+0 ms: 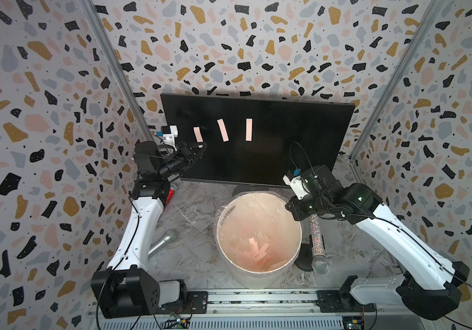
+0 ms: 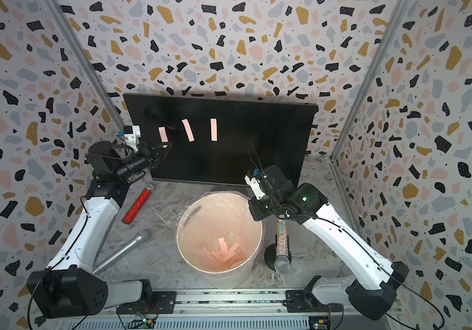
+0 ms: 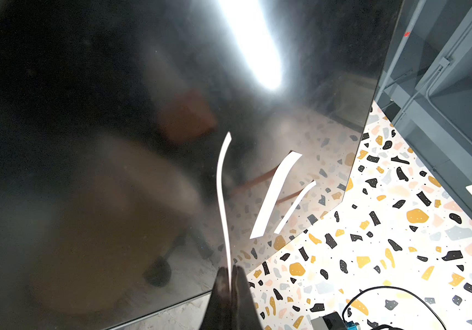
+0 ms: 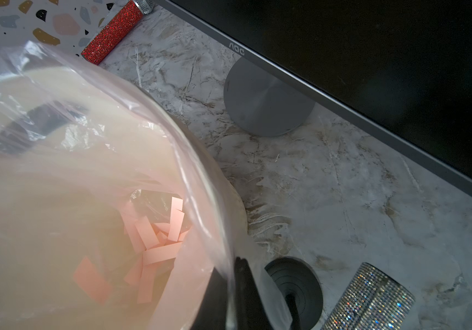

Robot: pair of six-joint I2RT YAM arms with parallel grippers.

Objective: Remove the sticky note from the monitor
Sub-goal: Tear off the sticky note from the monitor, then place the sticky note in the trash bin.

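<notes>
My left gripper (image 3: 230, 271) is pinched shut on the lower end of one sticky note (image 3: 221, 185), so next I reckon I peel it slowly off the monitor (image 3: 86, 114)

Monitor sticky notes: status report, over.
Left gripper shut on leftmost sticky note, upper end on monitor. Right gripper shut at bucket rim. Nothing blocking.

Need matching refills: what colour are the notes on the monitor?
The notes are pale pink, clearest in a top view.
</notes>
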